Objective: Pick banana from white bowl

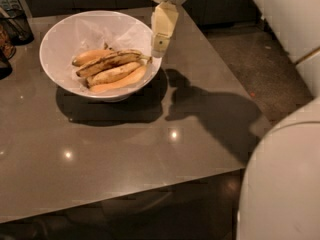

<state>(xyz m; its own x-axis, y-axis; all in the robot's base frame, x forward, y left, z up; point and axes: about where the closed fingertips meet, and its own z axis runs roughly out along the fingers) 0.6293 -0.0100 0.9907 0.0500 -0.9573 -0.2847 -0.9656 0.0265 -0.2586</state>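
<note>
- Pincer (pixel 160 48) hangs at the right rim of the white bowl (pixel 65 34) on the grey counter (pixel 125 159); seen side-on, how far it stands open cannot be told, and nothing shows in its hold
- Target banana (pixel 107 61), long and streaked dark brown, lies across the bowl's middle on top of the heap, touching the smoother bananas (pixel 120 81) beside it
- Step in hand appears to be the approach: the pincer would do best to cross left over the rim and come down across the mottled fruit's narrow width near its middle, so no neighbour is caught
- Overripe skin likely wants a gentle squeeze and a straight lift
- Bowl's sloping wall stands close on the right; open air above the fruit gives the clearest way in and out
</note>
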